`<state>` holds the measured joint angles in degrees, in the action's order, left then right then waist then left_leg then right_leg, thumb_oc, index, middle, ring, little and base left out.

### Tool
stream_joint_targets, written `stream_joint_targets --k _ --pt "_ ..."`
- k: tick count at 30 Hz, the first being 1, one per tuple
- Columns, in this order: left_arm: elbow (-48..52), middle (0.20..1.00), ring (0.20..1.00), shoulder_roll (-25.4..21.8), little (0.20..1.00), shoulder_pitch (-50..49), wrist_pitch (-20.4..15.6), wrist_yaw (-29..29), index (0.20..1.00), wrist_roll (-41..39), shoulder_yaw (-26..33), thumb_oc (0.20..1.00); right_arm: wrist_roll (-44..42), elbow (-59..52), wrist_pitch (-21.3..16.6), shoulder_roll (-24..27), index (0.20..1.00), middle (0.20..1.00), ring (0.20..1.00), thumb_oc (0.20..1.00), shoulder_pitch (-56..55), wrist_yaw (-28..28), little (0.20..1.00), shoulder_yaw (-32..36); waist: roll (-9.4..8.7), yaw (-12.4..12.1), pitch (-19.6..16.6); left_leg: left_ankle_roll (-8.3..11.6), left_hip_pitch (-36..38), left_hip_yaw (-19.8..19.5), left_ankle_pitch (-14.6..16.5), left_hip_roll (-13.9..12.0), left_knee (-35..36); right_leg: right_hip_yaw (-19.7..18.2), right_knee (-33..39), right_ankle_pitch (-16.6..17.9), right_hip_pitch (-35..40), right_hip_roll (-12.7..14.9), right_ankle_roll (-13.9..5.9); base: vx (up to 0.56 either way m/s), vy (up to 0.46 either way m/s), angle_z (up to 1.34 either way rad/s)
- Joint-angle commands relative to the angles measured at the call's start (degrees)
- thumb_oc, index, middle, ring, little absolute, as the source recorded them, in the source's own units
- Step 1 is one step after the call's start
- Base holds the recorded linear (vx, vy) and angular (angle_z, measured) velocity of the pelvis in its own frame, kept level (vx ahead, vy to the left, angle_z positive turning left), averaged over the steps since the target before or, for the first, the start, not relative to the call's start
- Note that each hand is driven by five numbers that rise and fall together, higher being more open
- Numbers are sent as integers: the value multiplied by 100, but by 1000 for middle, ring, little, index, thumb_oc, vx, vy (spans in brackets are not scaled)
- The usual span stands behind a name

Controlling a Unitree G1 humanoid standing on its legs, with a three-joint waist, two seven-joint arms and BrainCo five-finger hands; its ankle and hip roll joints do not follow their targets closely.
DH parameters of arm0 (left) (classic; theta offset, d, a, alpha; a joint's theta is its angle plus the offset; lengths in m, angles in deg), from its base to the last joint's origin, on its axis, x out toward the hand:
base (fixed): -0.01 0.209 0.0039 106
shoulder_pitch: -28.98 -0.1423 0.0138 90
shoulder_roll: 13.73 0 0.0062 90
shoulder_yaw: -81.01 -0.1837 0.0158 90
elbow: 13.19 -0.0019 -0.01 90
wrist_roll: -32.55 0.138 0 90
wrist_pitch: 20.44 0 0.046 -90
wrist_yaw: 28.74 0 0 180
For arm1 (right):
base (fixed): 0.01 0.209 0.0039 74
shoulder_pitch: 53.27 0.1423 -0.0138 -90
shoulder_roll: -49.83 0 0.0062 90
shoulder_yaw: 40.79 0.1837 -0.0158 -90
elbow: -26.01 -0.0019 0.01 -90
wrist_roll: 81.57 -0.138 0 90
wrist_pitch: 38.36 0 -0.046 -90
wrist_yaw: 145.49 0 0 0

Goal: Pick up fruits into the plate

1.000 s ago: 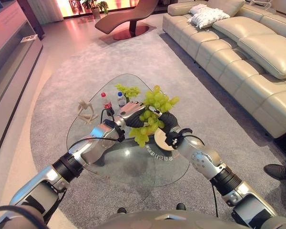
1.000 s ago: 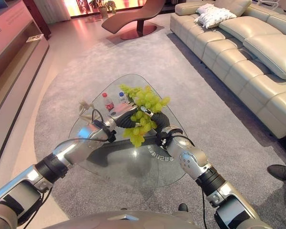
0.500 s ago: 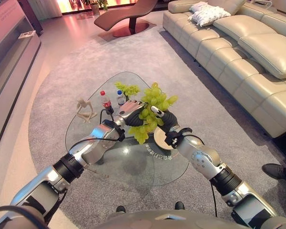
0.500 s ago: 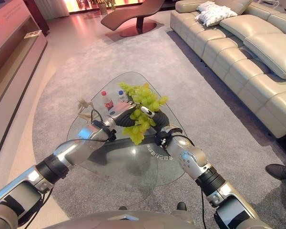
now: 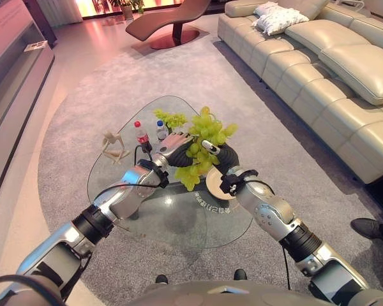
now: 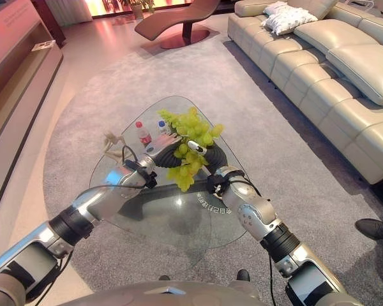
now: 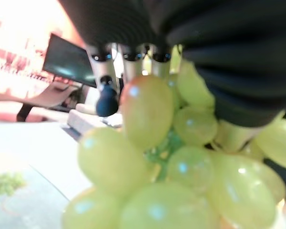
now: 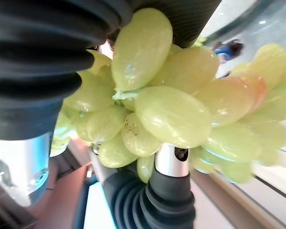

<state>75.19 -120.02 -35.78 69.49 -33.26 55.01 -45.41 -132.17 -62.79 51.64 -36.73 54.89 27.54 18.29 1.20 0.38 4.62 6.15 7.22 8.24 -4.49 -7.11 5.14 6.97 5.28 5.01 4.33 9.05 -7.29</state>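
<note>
A large bunch of green grapes (image 5: pixel 201 145) hangs above the glass table (image 5: pixel 179 220), held between my two hands. My left hand (image 5: pixel 171 145) presses against its left side with nearly closed fingers (image 7: pixel 105 78). Coming in from the right, my right hand (image 5: pixel 222 157) curls round the bunch, one finger (image 5: pixel 208 146) lying over the grapes. Just below and to the right of the bunch lies a tan plate (image 5: pixel 216 185), partly covered by my right wrist. A second, smaller bunch of grapes (image 5: pixel 169 118) lies on the table's far side.
Two small bottles (image 5: pixel 141 135) (image 5: pixel 161 131) stand beside the smaller bunch, and a pale figurine (image 5: pixel 113 146) stands at the table's left edge. A cream sofa (image 5: pixel 332 76) runs along the right, and a person's shoe (image 5: pixel 370 228) shows at lower right.
The camera shifted slightly a second ago. Both hands have kept the large bunch at about the same height over the plate's edge; their hold looks the same.
</note>
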Motion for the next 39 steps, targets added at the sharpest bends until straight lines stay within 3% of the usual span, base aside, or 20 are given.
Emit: stream_joint_targets --k 1,2,6,8,14,25,30,31,39 --pt "-228 200 200 394 200 406 26 250 200 -744 -205 200 -84 -1532 -717 -974 398 398 398 398 1014 526 398 -105 -105 100 147 -234 -8 -104 687 133 -139 225 -172 -532 249 -16 -123 0 0 0" --pt "-226 200 200 441 200 381 39 303 200 -854 -184 200 -78 -1546 -736 -995 200 200 200 200 1021 546 200 -114 -100 94 149 -236 -5 -103 689 135 -140 230 -171 -531 251 -14 -121 0 0 0" --pt "-151 200 200 548 200 297 176 578 200 -1718 -67 200 -89 -1654 -786 -1039 200 200 200 200 1073 661 200 -132 -78 62 150 -234 2 -112 684 134 -139 257 -165 -516 261 5 -125 0 0 0" --pt "-34 200 200 648 200 221 395 879 200 -2422 64 200 -94 -1716 -763 -1087 200 200 200 200 1092 765 200 -152 -66 23 140 -229 9 -90 682 126 -144 320 -146 -492 277 48 -136 0 0 0" --pt "102 200 200 878 200 50 835 1059 200 -3502 261 200 -51 -1712 -701 -1174 200 200 200 200 1131 862 200 -227 -39 -41 136 -206 98 36 704 92 -131 494 -89 -452 348 142 -172 17 -1 0" --pt "314 200 200 803 200 193 921 1093 200 -2898 264 200 -31 -1702 -687 -1055 200 200 200 200 1091 768 200 -258 -43 -15 131 -227 70 72 675 87 -141 442 -100 -447 309 115 -148 -1 2 -1" --pt "302 200 200 792 200 287 1144 1008 200 -3081 269 200 -82 -1660 -704 -1035 200 200 200 200 1067 750 200 -258 -41 1 131 -228 83 61 678 85 -146 422 -104 -456 326 105 -137 0 0 0" --pt "317 1000 1000 814 1000 271 1187 1019 1000 -3056 270 1000 -95 -1661 -704 -1043 200 200 200 200 1052 733 200 -268 -42 2 130 -222 82 59 676 79 -147 420 -106 -457 326 103 -136 0 0 0" --pt "360 1000 1000 731 1000 239 1437 1033 1000 -3045 300 1000 -323 -1669 -734 -991 200 200 200 200 982 641 200 -232 -18 16 154 -229 65 14 666 76 -163 384 -147 -483 321 70 -112 0 0 0"
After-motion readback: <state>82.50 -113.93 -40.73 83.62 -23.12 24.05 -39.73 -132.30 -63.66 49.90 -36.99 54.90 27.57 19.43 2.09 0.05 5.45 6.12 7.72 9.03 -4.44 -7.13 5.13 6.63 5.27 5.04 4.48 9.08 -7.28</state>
